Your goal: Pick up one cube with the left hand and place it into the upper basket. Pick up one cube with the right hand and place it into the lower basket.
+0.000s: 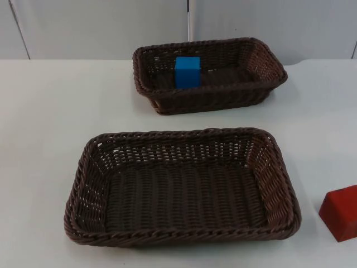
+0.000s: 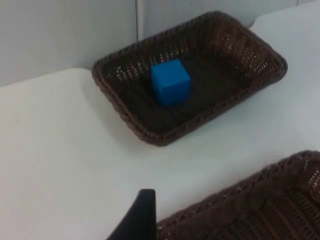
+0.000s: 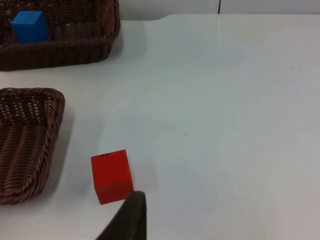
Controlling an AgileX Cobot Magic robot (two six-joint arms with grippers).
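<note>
A blue cube [image 1: 187, 71] sits inside the upper brown wicker basket [image 1: 215, 96], left of its middle. The lower wicker basket [image 1: 184, 234] holds nothing. A red cube [image 1: 341, 212] rests on the white table just right of the lower basket. In the left wrist view, my left gripper [image 2: 139, 220] shows at the bottom edge, beside the lower basket, well back from the blue cube [image 2: 170, 82]. In the right wrist view, my right gripper [image 3: 129, 220] hangs close in front of the red cube [image 3: 112, 176], with the lower basket's end [image 3: 30, 135] beside it.
The grey partition wall [image 1: 111, 28] rises right behind the upper basket. Open white table [image 1: 50, 106] lies left of both baskets and to the right of the upper one [image 3: 225, 100].
</note>
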